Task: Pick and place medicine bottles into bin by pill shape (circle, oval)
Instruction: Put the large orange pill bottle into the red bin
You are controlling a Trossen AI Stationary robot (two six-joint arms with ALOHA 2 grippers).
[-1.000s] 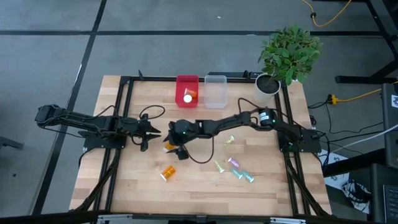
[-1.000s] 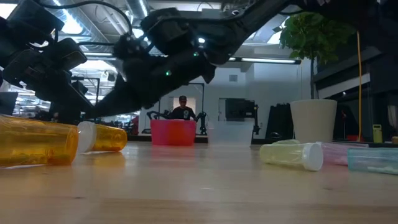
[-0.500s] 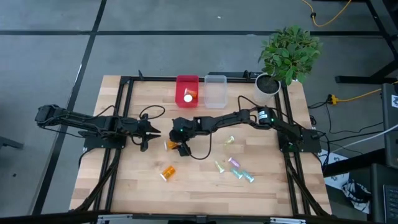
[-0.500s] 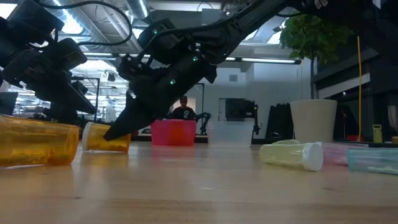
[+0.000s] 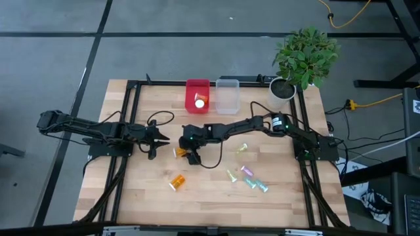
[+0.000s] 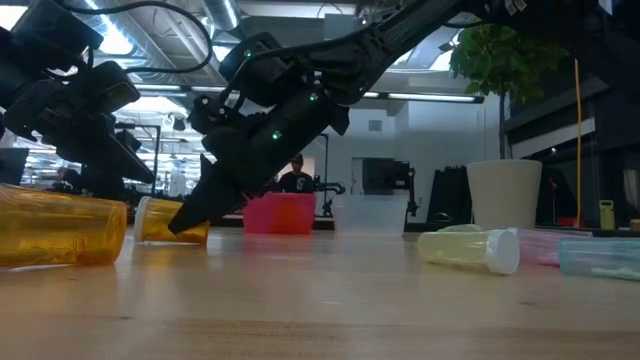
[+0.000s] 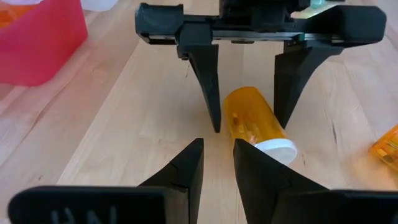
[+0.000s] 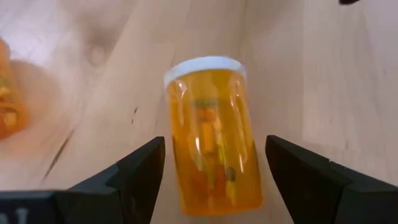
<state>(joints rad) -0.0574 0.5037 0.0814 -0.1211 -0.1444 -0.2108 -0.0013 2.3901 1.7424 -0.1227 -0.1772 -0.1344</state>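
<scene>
An orange bottle with a white cap (image 8: 212, 143) lies on its side on the table, its cap toward my left gripper. My right gripper (image 8: 214, 177) is open and low over it, one finger on each side with a gap showing, touching nothing. This also shows in the left wrist view (image 7: 252, 121) and in the high view (image 5: 179, 152). My left gripper (image 7: 217, 152) waits just left of it with its fingers nearly together and empty. A second orange bottle (image 5: 177, 181) lies nearer the front. Several pale vials (image 5: 246, 176) lie on the right.
A red bin (image 5: 197, 96) with an orange bottle in it and a clear bin (image 5: 227, 96) stand at the far edge. A potted plant (image 5: 292, 72) stands at the far right corner. A cable (image 5: 210, 164) loops over the table by the right gripper.
My right gripper has come down to the table with its fingers tipped toward the orange bottle, and now stands astride it. The bottle has stayed lying where it was.
</scene>
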